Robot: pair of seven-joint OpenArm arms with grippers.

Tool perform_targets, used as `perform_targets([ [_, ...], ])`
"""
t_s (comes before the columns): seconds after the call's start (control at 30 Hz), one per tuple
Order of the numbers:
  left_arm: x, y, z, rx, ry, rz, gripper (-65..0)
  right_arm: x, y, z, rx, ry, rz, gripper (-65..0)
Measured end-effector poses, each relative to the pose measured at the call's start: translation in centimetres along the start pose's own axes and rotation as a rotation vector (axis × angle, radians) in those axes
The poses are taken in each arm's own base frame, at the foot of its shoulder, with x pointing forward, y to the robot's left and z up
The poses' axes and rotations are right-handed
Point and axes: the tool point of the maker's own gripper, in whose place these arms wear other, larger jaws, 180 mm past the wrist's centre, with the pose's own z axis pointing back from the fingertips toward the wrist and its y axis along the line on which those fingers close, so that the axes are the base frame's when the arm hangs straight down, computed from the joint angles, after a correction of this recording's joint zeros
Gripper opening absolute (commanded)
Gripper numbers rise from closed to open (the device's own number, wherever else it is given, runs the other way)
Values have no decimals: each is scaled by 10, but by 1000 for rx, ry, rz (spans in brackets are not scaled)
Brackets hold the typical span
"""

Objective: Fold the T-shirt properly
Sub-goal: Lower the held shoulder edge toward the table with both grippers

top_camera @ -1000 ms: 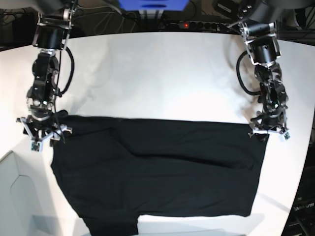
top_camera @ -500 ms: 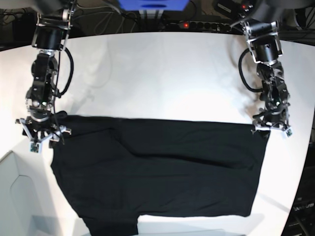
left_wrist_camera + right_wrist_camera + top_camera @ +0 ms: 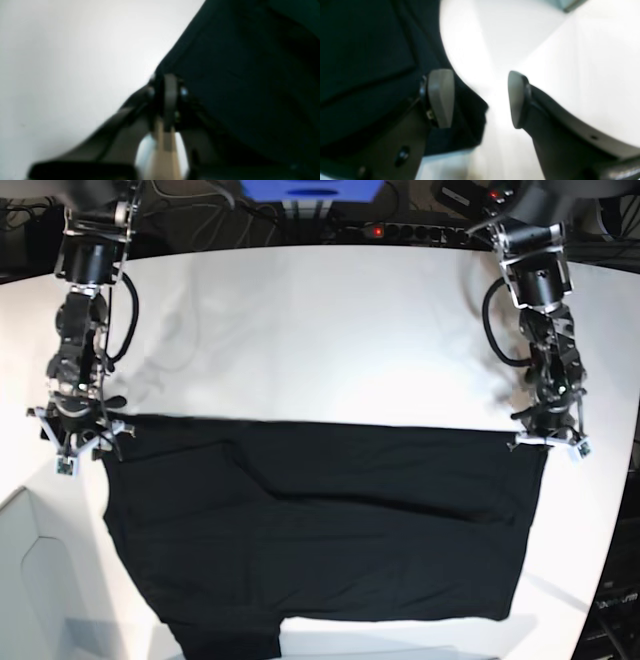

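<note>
The black T-shirt (image 3: 320, 540) lies spread flat on the white table (image 3: 330, 330), its long far edge running between my two grippers. My left gripper (image 3: 548, 444) is on the right of the base view, at the cloth's far right corner. In the left wrist view the left gripper (image 3: 170, 87) has its fingers pressed together on the edge of the T-shirt (image 3: 250, 75). My right gripper (image 3: 72, 448) stands at the far left corner. There the right gripper (image 3: 480, 98) is open, one finger over the T-shirt (image 3: 370, 50) and the other over bare table.
A power strip (image 3: 400, 230) with a red light and a blue box (image 3: 310, 190) sit behind the table's far edge. At the lower left the table ends at a grey surface (image 3: 30, 580). The shirt's near edge reaches the bottom of the base view.
My left gripper has closed on the shirt's far right corner. My right gripper has shifted a little to the left and stays open.
</note>
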Motion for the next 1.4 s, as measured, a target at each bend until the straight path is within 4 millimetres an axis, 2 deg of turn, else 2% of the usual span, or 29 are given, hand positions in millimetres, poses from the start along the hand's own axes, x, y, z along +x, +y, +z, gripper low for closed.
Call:
perform_targets([
  [0.23, 0, 0, 0, 0, 0, 1, -650, -15, -2, -5, -3, 20, 3, -301],
  [0.37, -2, 1, 1, 1, -2, 2, -650, -19, -2, 4, -2, 9, 19, -301],
  [0.43, -3, 2, 1, 2, -1, 1, -650, -12, -2, 14, 1, -17, 33, -301],
  [0.57, -2, 2, 1, 2, -2, 1, -650, 31, 0, 32, 5, -148, 34, -293],
  [0.63, -2, 2, 1, 1, -2, 1, -650, 38, 1, 36, 7, -170, 36, -275],
  [0.83, -5, 5, 2, 5, -9, 0, -650, -6, 13, 32, 29, -61, 18, -260],
  [1.07, -6, 7, 3, 6, -6, -2, -650, -33, 15, 24, 31, 9, 10, -262],
  [1.23, -9, 13, 5, 11, -5, -12, -650, -44, 14, 25, 30, 14, 17, -266],
  [1.33, -9, 15, 6, 14, -8, -12, -650, -48, 13, 26, 30, 17, 20, -299],
  [1.4, -12, 17, 7, 17, -7, -16, -650, -49, 13, 28, 33, 11, 19, -355],
])
